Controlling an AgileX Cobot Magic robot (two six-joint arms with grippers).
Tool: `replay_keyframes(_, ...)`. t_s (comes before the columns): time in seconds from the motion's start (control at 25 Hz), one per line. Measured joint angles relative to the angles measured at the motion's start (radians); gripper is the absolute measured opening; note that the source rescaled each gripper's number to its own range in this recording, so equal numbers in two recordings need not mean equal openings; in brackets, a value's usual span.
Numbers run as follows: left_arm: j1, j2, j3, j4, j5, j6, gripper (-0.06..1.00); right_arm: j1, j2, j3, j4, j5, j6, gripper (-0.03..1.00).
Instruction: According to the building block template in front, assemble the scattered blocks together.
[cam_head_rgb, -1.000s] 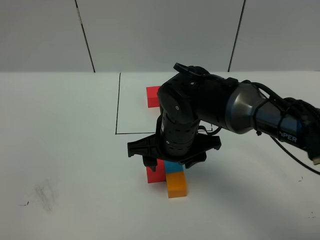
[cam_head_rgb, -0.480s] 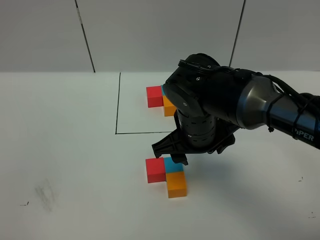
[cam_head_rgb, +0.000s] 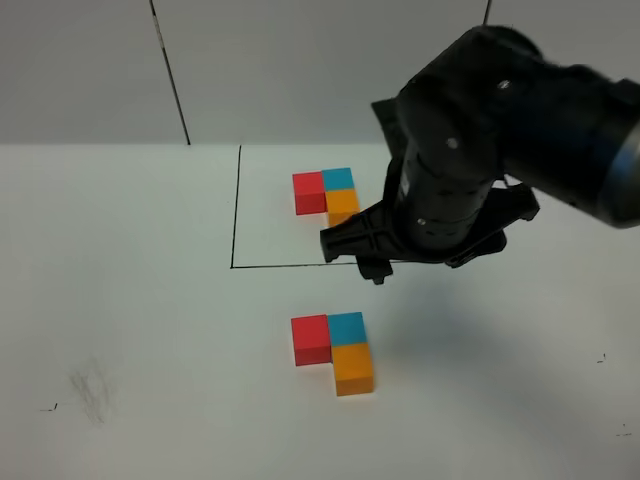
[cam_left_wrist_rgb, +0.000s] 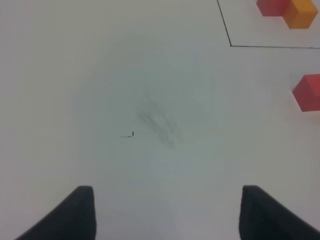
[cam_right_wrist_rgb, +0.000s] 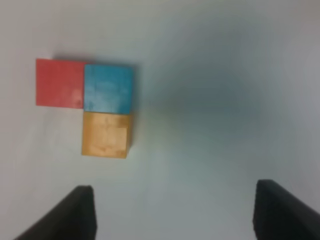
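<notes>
On the white table (cam_head_rgb: 130, 300), the three loose cubes sit pressed together in an L: the red cube (cam_head_rgb: 311, 340) touches the left side of the blue cube (cam_head_rgb: 347, 327), and the orange cube (cam_head_rgb: 353, 369) touches the blue one's near side. They lie just outside the thin black drawn rectangle (cam_head_rgb: 236, 205), on the side nearer the camera. Inside that frame the building block template (cam_head_rgb: 327, 193) shows the same red, blue and orange L. The right gripper (cam_head_rgb: 405, 265) hangs above the table near the frame's near line, up and to the right of the assembled cubes, clear of them; in its wrist view its two dark fingers (cam_right_wrist_rgb: 75, 212) stand apart with only bare table between them, holding nothing. The left gripper (cam_left_wrist_rgb: 167, 215) is spread wide over bare table and is also empty, with a faint grey smudge (cam_left_wrist_rgb: 157, 122) ahead of it.
</notes>
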Motion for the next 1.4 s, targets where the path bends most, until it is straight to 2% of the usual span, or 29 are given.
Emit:
replay_keyframes(0.12, 0.000, 0.000, 0.000, 0.000, 0.000, 0.000, 0.96, -0.012, -0.067, 0.000, 0.006, 0.002, -0.052, 0.49)
replay_keyframes(0.32, 0.000, 0.000, 0.000, 0.000, 0.000, 0.000, 0.96, -0.050, -0.146, 0.000, -0.024, 0.003, -0.116, 0.81)
replay_keyframes(0.4, 0.000, 0.000, 0.000, 0.000, 0.000, 0.000, 0.96, -0.083, -0.176, 0.000, -0.043, 0.003, -0.153, 0.91)
replay_keyframes(0.48, 0.000, 0.000, 0.000, 0.000, 0.000, 0.000, 0.96, -0.119, -0.206, 0.000, -0.049, 0.003, -0.199, 0.97)
replay_keyframes(0.72, 0.000, 0.000, 0.000, 0.000, 0.000, 0.000, 0.96, -0.287, -0.303, 0.000, -0.048, 0.005, -0.384, 1.00)
replay_keyframes(0.88, 0.000, 0.000, 0.000, 0.000, 0.000, 0.000, 0.96, -0.397, -0.342, 0.001, -0.011, 0.006, -0.498, 1.00)
replay_keyframes(1.08, 0.000, 0.000, 0.000, 0.000, 0.000, 0.000, 0.96, -0.494, -0.382, 0.001, 0.010, 0.009, -0.619, 1.00)
replay_keyframes(1.24, 0.000, 0.000, 0.000, 0.000, 0.000, 0.000, 0.96, -0.572, -0.432, 0.001, -0.020, 0.009, -0.645, 0.96)
replay_keyframes(1.4, 0.000, 0.000, 0.000, 0.000, 0.000, 0.000, 0.96, -0.637, -0.504, 0.002, -0.034, 0.010, -0.645, 0.87)
